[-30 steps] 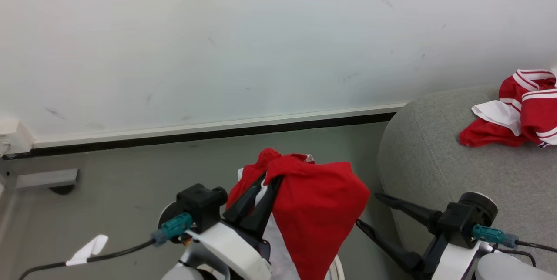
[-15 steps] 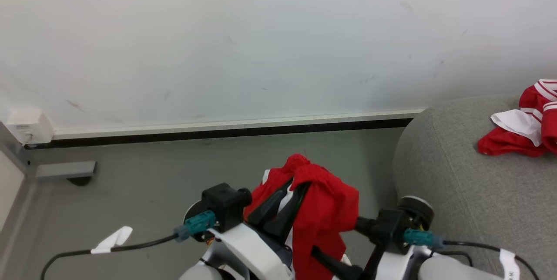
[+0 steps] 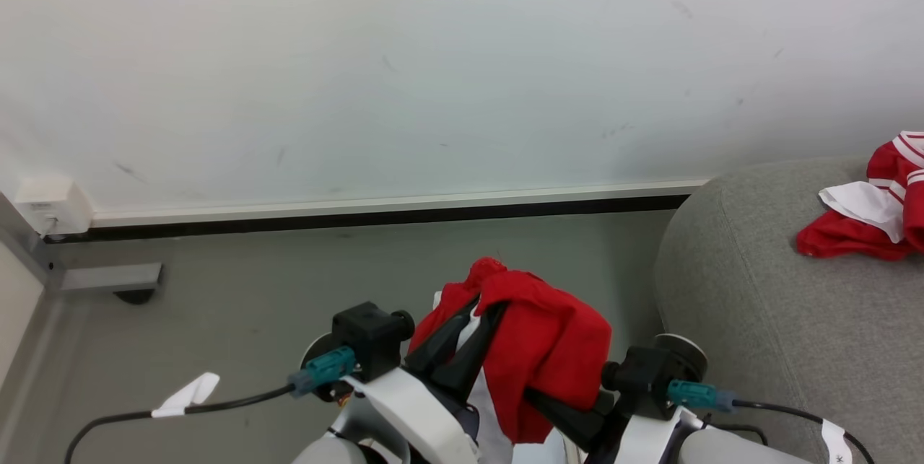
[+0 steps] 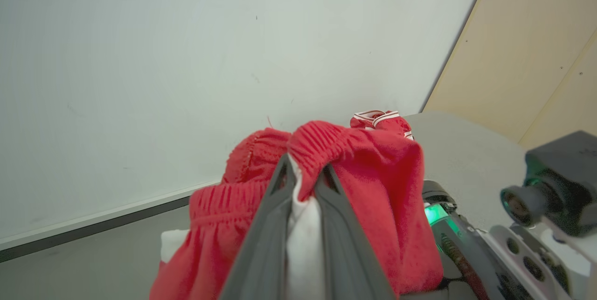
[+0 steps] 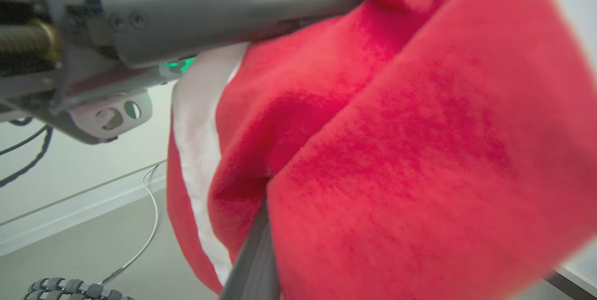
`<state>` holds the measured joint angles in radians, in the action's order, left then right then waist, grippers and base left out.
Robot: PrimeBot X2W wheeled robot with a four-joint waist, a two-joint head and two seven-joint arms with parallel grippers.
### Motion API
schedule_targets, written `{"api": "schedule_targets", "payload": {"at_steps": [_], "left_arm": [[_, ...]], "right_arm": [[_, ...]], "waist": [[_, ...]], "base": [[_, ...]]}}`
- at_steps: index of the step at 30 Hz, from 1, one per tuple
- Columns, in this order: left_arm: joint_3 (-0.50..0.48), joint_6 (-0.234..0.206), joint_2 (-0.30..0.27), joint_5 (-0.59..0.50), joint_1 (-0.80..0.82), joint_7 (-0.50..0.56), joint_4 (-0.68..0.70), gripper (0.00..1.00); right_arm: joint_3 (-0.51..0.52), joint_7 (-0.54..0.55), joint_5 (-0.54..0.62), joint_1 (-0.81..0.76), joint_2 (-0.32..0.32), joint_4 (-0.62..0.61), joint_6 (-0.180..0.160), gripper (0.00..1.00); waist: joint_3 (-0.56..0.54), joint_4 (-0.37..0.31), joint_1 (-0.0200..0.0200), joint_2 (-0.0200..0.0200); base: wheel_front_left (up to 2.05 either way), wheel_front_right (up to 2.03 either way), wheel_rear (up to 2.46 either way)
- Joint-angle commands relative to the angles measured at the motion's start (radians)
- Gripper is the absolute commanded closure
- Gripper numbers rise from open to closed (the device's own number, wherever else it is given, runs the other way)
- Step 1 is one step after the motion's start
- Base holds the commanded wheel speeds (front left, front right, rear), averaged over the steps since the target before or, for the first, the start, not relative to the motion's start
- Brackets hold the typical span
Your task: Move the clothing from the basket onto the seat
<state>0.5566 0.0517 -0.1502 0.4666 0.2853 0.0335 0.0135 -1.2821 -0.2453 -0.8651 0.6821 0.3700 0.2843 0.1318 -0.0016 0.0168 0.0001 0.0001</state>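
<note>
The red clothing (image 3: pixel 556 341) with a white panel hangs above the floor between my two grippers. My left gripper (image 3: pixel 487 305) is shut on its gathered waistband, and the left wrist view shows the pinch (image 4: pixel 305 171) with red fabric (image 4: pixel 382 188) draped over both fingers. My right gripper (image 3: pixel 541 400) reaches in from the right and is shut on the clothing's right side, its tips buried in cloth. In the right wrist view the fabric (image 5: pixel 396 150) covers almost everything and both fingers show. The grey seat (image 3: pixel 758 291) stands at the right. The basket is partly in view at the bottom edge.
Another red and white garment (image 3: pixel 866 226) lies on the seat's far right. A pale wall with a dark baseboard (image 3: pixel 375 217) runs behind, with a white wall box (image 3: pixel 43 204) at the left. A cable with a white tag (image 3: pixel 188 392) crosses the grey floor.
My right gripper swung in from the right, where it stood open, and shut on the hanging fabric, bunching it. The left grip is unchanged. The camera shifted slightly.
</note>
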Motion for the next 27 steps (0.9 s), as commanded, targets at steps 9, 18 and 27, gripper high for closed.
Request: {"api": "schedule_targets", "payload": {"at_steps": [9, 18, 27], "left_arm": [[-0.005, -0.022, -0.019, -0.009, -0.019, -0.022, -0.031, 0.59], [0.014, -0.03, -0.025, -0.034, -0.025, -0.039, -0.053, 0.0], [0.057, -0.017, -0.022, -0.055, -0.032, -0.061, -0.075, 0.0]], "right_arm": [[0.011, -0.021, -0.059, 0.059, 0.044, -0.005, -0.002, 1.0], [0.098, -0.02, -0.048, 0.043, 0.102, -0.023, -0.002, 1.0], [0.202, -0.02, -0.031, 0.013, 0.16, -0.034, -0.002, 1.0]], "waist": [[0.003, -0.027, -0.0001, -0.0001], [0.01, -0.049, -0.0001, -0.0001], [0.017, -0.09, -0.0001, -0.0001]], "base": [[0.0, 0.0, 0.0], [0.0, 0.0, 0.0], [0.0, 0.0, 0.0]]}}
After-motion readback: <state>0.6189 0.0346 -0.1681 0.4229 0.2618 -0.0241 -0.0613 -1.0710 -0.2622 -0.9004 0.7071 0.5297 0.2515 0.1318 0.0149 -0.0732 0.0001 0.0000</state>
